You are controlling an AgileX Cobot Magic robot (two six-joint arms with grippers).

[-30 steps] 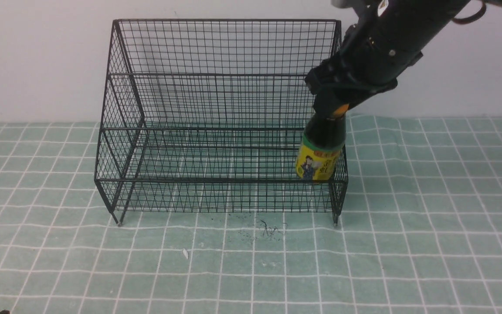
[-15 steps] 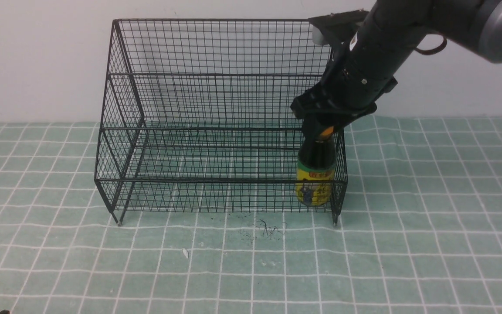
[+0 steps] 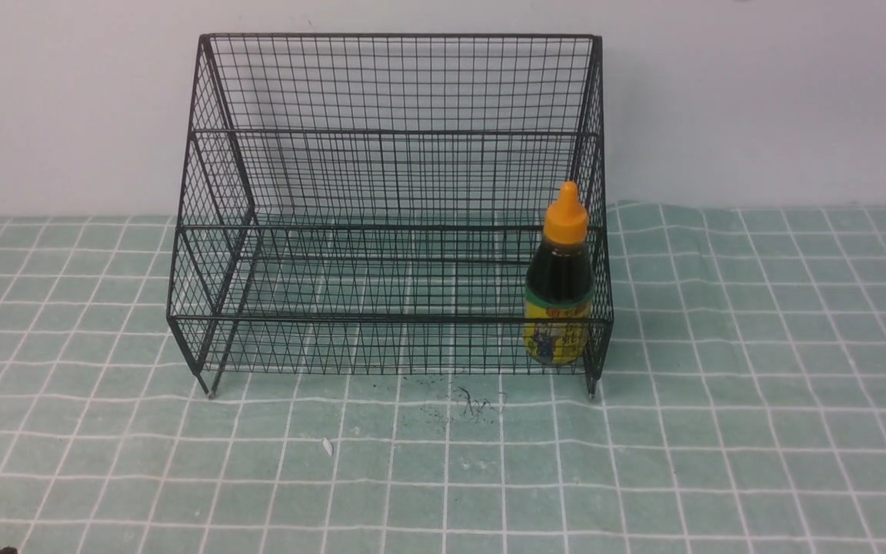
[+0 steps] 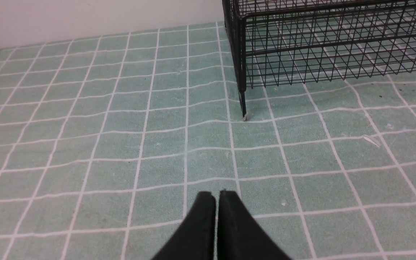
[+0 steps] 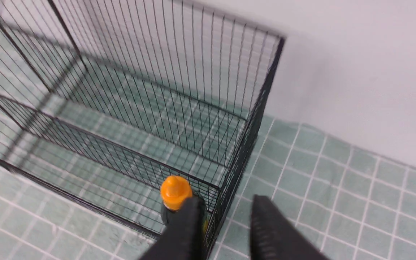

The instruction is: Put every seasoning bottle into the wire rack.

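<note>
The seasoning bottle [image 3: 558, 285] stands upright in the front right corner of the black wire rack [image 3: 389, 177], on its lowest tier. Its orange cap [image 5: 174, 191] shows in the right wrist view, inside the rack's corner. My right gripper [image 5: 226, 204] is open and empty, raised above the rack's right side wall, apart from the bottle; it is out of the front view. My left gripper [image 4: 216, 196] is shut and empty, low over the cloth in front of the rack's left foot [image 4: 244, 115].
A green checked cloth [image 3: 758, 400] covers the table. A white wall [image 3: 758, 100] stands close behind the rack. Dark specks [image 3: 466, 404] and a small white scrap [image 3: 327, 446] lie on the cloth in front of the rack.
My right gripper lowered the bottle into the rack's front right corner, let go of it and rose out of the front view. The bottle now stands alone.
</note>
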